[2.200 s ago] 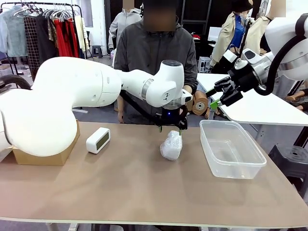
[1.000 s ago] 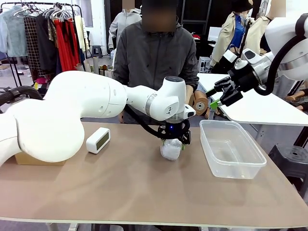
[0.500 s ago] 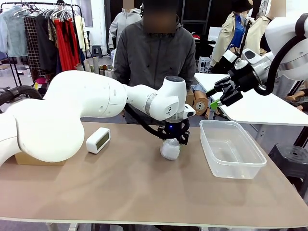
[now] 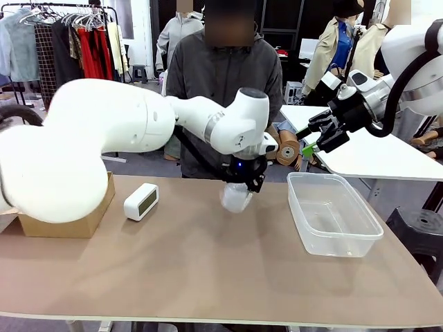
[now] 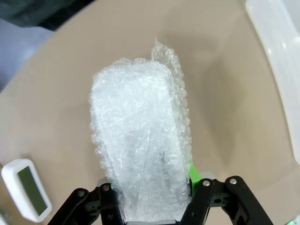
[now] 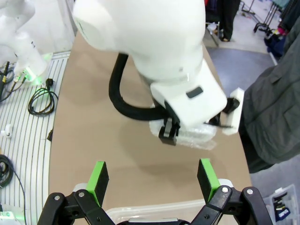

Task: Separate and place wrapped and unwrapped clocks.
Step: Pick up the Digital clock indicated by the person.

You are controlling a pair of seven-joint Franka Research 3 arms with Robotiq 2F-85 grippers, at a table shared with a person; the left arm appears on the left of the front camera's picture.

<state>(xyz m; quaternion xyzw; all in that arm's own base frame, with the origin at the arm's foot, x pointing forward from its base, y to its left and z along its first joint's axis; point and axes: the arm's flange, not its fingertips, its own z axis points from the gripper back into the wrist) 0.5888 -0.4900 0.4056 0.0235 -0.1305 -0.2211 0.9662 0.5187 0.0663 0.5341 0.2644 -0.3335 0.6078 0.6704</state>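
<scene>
Front view: my left claw [image 4: 242, 184] grips the wrapped clock [image 4: 236, 198], which hangs just beneath it, clear of the surface [image 4: 208, 277]; the bare clock [image 4: 140, 201] lies well to its left, the clear tub [image 4: 332, 216] to its right; my right claw [image 4: 315, 138] hangs spread and empty. Left wrist view: the green pads [image 5: 193, 172] pinch only the near end; I judge the slick wrap could slip or tear. Right wrist view: the wrapped clock [image 6: 187, 136] sits beyond that claw's parted fingers.

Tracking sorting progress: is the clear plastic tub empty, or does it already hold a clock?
Empty: the clear plastic tub has a bare bottom. The bubble-wrapped clock is gripped in the left claw, outside it.
</scene>
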